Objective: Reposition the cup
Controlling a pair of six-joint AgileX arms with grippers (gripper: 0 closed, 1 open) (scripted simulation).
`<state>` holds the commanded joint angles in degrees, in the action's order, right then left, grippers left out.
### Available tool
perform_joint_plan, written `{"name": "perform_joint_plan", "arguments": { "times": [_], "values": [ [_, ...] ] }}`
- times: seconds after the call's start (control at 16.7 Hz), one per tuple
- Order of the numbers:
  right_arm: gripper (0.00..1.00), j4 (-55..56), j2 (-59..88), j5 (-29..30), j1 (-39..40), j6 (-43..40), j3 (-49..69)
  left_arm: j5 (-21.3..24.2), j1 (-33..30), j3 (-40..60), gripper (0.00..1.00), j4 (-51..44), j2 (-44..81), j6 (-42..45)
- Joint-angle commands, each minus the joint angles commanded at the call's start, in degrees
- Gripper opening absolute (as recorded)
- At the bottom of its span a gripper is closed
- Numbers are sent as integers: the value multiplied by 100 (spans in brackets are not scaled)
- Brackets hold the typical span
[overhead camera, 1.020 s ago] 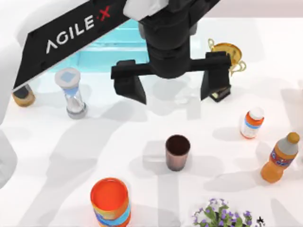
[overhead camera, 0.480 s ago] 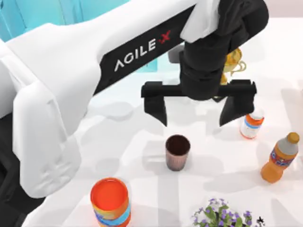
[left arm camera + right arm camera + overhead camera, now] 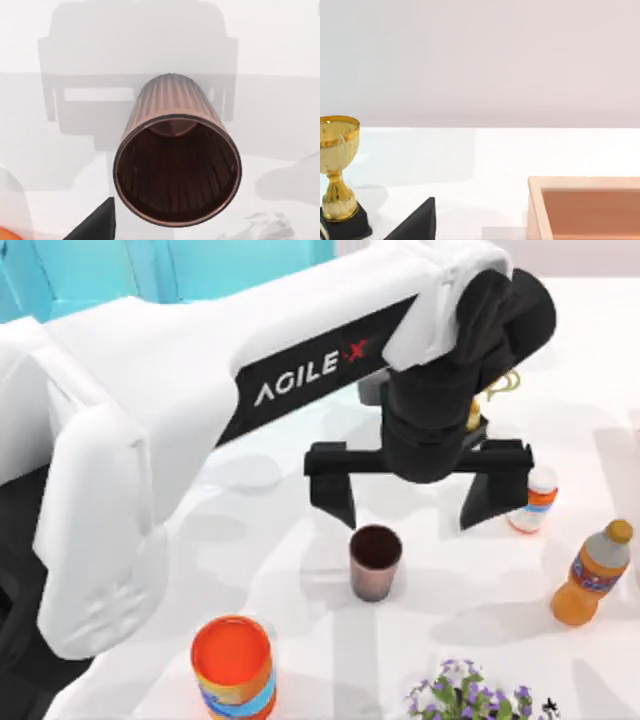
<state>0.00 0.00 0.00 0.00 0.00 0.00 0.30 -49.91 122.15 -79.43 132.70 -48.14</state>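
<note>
The left gripper (image 3: 415, 502), matte black fingers spread wide apart, hangs just above and behind the cup (image 3: 375, 562), a ribbed pinkish-brown tapered tumbler standing upright on the glossy white table (image 3: 300, 640), mid-table.

An orange can (image 3: 233, 668) is seen at the front left of the white table (image 3: 120, 680), purple flowers (image 3: 470, 697) at the front. Two orange bottles (image 3: 592, 573) (image 3: 533, 498) stand at the right. A gold trophy (image 3: 337, 192) and a pinkish tray (image 3: 585, 206) are shown in the right wrist view.
</note>
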Motion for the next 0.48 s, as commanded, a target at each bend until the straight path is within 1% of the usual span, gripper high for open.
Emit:
{"name": "perform_joint_plan", "arguments": {
  "times": [0.24, 0.36, 0.48],
  "values": [
    [100, 0, 0, 0, 0, 0, 0, 0, -6, -1078, 100, 1068, -8, -6],
    [100, 0, 0, 0, 0, 0, 0, 0, -10, -1351, 100, 1341, -4, -11],
    [100, 0, 0, 0, 0, 0, 0, 0, -11, -1397, 100, 1387, -3, -12]
  ]
}}
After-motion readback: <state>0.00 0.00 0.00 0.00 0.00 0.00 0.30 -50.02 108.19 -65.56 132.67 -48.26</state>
